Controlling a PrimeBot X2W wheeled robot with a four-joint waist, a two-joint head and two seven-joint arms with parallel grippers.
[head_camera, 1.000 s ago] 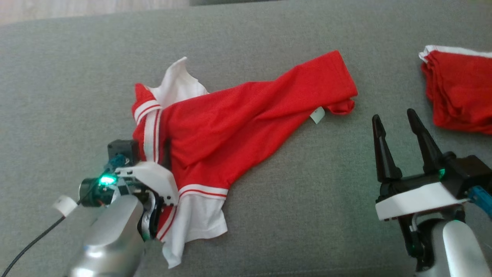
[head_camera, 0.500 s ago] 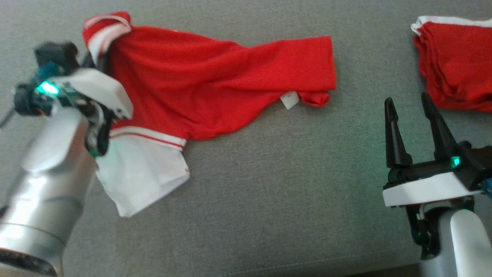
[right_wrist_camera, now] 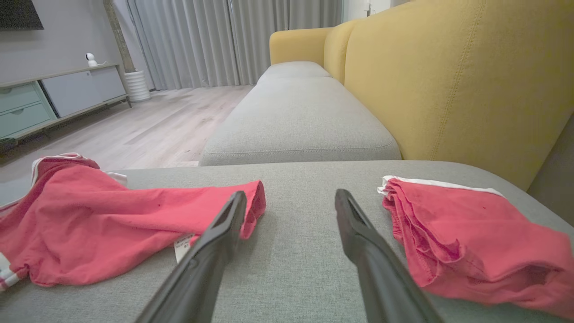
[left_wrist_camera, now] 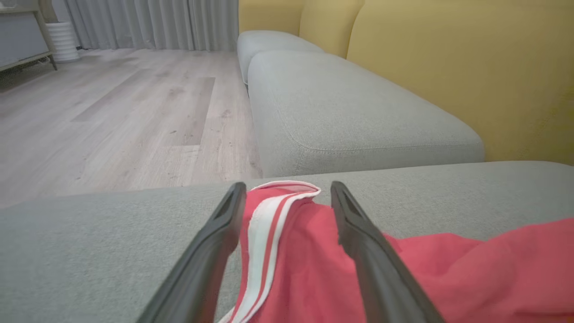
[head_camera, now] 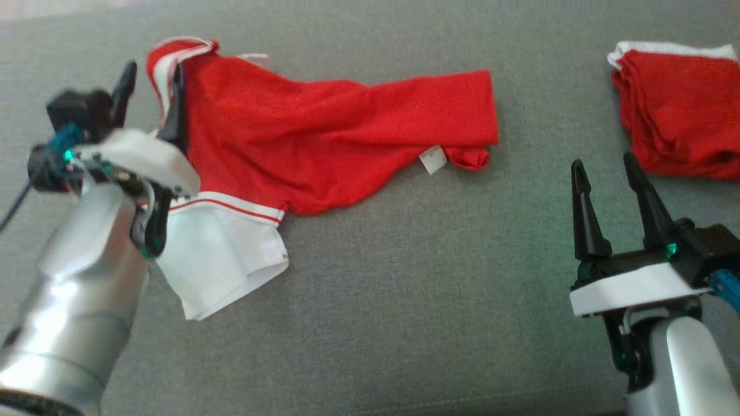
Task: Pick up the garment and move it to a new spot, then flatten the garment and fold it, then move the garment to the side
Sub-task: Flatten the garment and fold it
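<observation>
The garment (head_camera: 324,133) is red with white striped trim and a white panel (head_camera: 222,263). It lies stretched across the grey sofa cushion (head_camera: 404,289). My left gripper (head_camera: 151,86) stands open at its left end, one finger on each side of the raised striped hem (left_wrist_camera: 269,224). In the left wrist view the left gripper (left_wrist_camera: 287,193) straddles that hem without pinching it. My right gripper (head_camera: 604,173) is open above bare cushion, right of the garment's sleeve end (right_wrist_camera: 251,202). In the right wrist view the right gripper (right_wrist_camera: 291,199) holds nothing.
A second red garment (head_camera: 676,115), bunched with a white edge, lies at the cushion's far right (right_wrist_camera: 471,233). A yellow backrest (right_wrist_camera: 448,89) rises beyond, with another grey seat (left_wrist_camera: 350,112) further along. Wooden floor (left_wrist_camera: 112,112) lies past the cushion's edge.
My left gripper dragged the garment's striped end leftward, stretching it out, then opened slightly wider around the hem. The right gripper has stayed open. The head camera shifted slightly.
</observation>
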